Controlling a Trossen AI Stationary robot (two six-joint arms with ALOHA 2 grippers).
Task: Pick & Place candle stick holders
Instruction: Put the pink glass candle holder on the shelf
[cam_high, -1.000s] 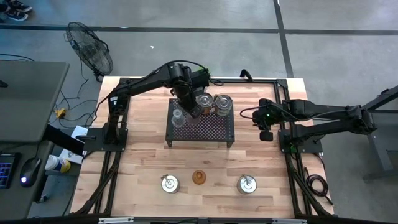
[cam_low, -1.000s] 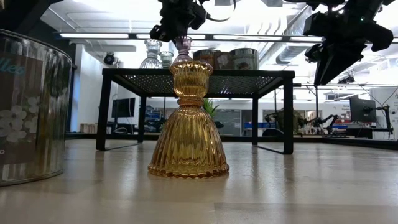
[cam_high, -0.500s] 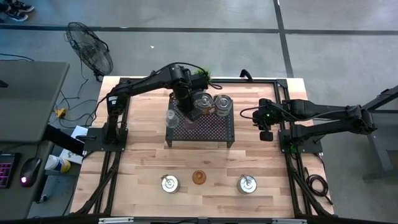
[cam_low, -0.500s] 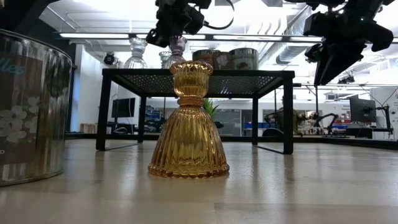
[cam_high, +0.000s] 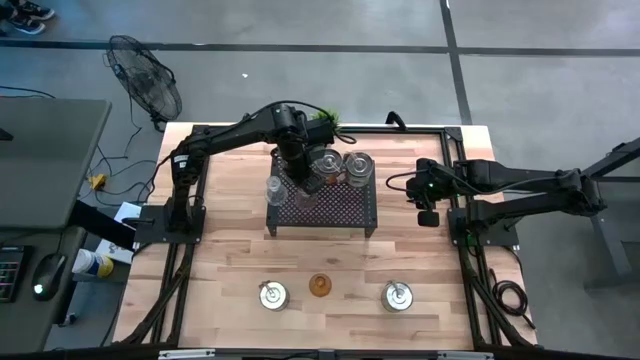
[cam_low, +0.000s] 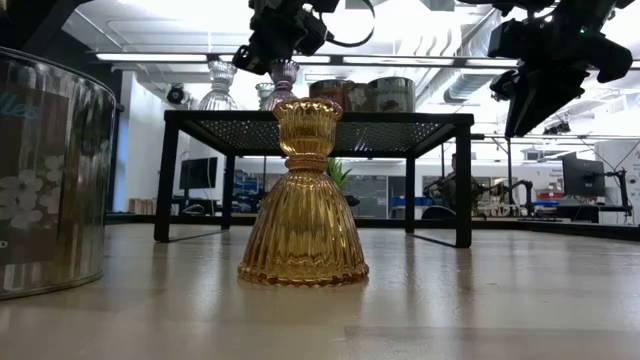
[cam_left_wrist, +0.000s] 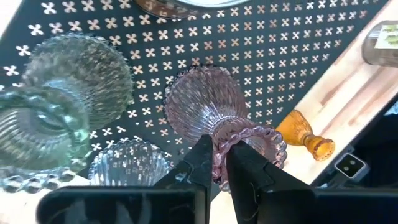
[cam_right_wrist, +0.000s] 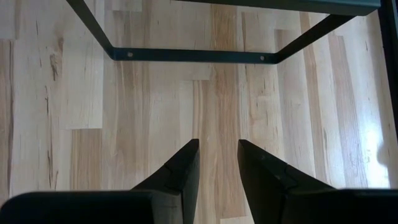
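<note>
Left gripper (cam_left_wrist: 219, 163): clamped on the beaded rim of the pink candle stick holder (cam_left_wrist: 211, 111), set down on the black rack (cam_high: 340, 208). Right gripper (cam_right_wrist: 217, 163): parted, empty, waiting right of the rack.

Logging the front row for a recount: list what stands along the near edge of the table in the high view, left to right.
Silver holder → amber glass holder → second silver holder.
</note>
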